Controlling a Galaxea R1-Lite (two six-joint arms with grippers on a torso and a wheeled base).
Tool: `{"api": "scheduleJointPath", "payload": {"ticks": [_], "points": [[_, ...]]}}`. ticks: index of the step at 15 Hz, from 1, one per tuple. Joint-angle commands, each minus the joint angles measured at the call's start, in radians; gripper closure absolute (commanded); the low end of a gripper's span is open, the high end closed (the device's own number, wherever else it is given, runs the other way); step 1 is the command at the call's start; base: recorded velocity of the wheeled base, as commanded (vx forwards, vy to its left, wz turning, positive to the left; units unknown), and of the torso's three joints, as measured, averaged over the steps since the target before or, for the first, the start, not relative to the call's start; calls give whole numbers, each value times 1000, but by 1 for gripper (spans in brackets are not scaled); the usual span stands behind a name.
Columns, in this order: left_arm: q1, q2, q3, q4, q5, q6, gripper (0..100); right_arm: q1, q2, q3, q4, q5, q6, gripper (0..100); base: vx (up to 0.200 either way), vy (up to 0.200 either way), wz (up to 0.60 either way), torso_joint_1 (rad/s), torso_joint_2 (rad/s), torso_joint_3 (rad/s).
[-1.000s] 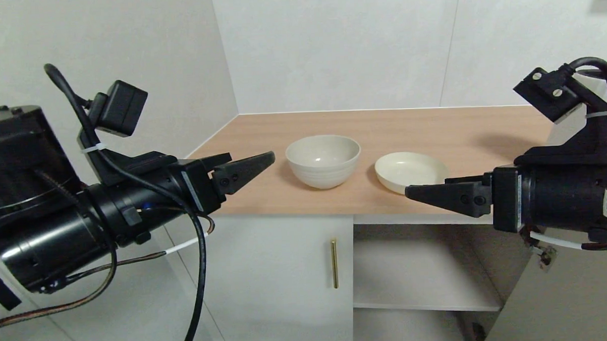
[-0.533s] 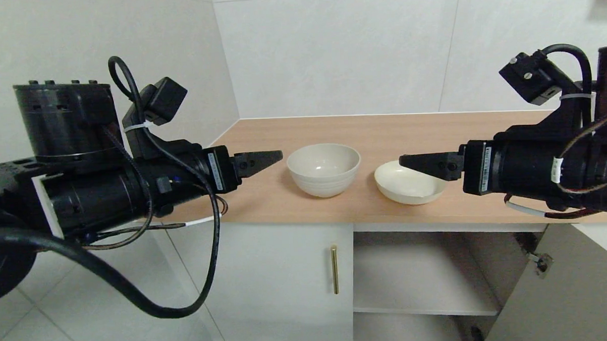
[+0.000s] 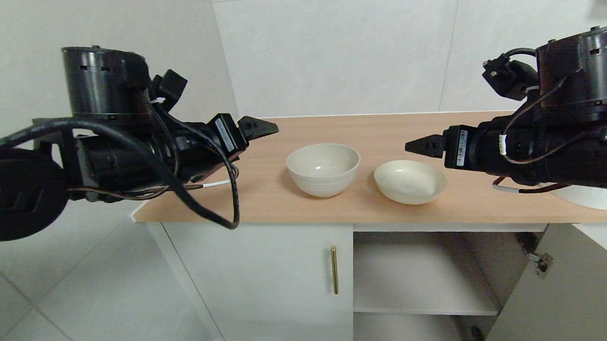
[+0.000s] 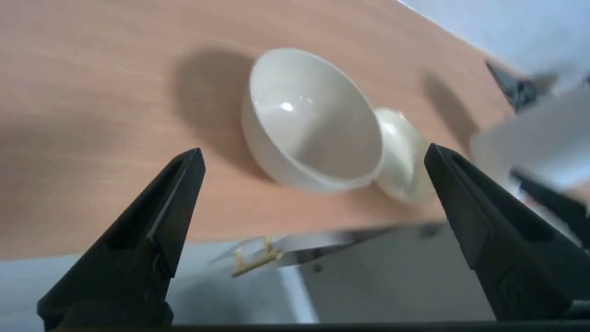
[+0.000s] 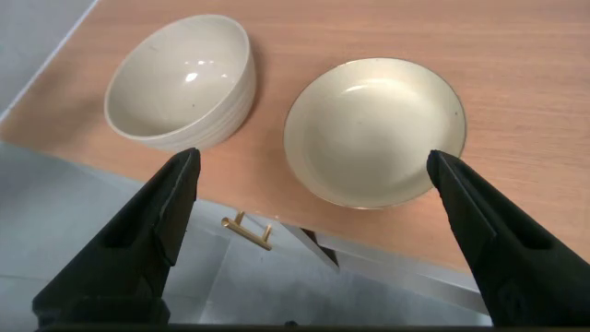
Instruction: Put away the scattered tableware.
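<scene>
A deep cream bowl point(image 3: 323, 169) stands on the wooden counter point(image 3: 363, 133) near its front edge, with a shallow cream dish point(image 3: 410, 181) just to its right. My left gripper point(image 3: 264, 126) hovers above the counter, left of the bowl and pointing toward it. The left wrist view frames the bowl point(image 4: 313, 120) and dish point(image 4: 401, 157) between that gripper's point(image 4: 313, 159) wide-apart fingers. My right gripper point(image 3: 415, 146) hangs above the dish's right side. In the right wrist view it point(image 5: 313, 164) is open and holds nothing, over the bowl point(image 5: 180, 78) and dish point(image 5: 373, 129).
Under the counter, the left cupboard door with a brass handle point(image 3: 334, 269) is shut. The right compartment stands open with a white shelf point(image 3: 423, 287) inside, its door point(image 3: 555, 293) swung out at the right. A white object point(image 3: 592, 198) sits at the counter's right end.
Both arms have shifted, and their grippers remain at about the same height above the counter. The right gripper no longer covers the dish. The head camera shifted slightly at first.
</scene>
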Motion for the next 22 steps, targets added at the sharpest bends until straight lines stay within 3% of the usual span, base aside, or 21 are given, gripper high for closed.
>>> {"api": "scheduleJointPath", "payload": {"ticks": [1,5,9,18,19,21,22], "points": [[-7,110,-49,4,26,-24,0,-2,20,-2,-1,0,0,0,0,0,0,0,0,0],[-39,220,-83,-6,86,-27,0,-5,11,0,-1,0,0,0,0,0,0,0,0,0],[-58,266,-81,-50,88,-27,0,-5,11,0,-1,-2,0,0,0,0,0,0,0,0],[-76,286,-78,-52,85,-29,0,-5,8,1,0,-2,0,0,0,0,0,0,0,0],[-78,286,-78,-52,85,-29,100,-5,8,1,0,-2,0,0,0,0,0,0,0,0],[-82,286,-77,-52,85,-30,100,-5,8,1,0,-2,2,0,0,0,0,0,0,0],[-82,285,-80,-52,85,-50,100,-5,6,1,0,-2,2,0,0,0,0,0,0,0]]}}
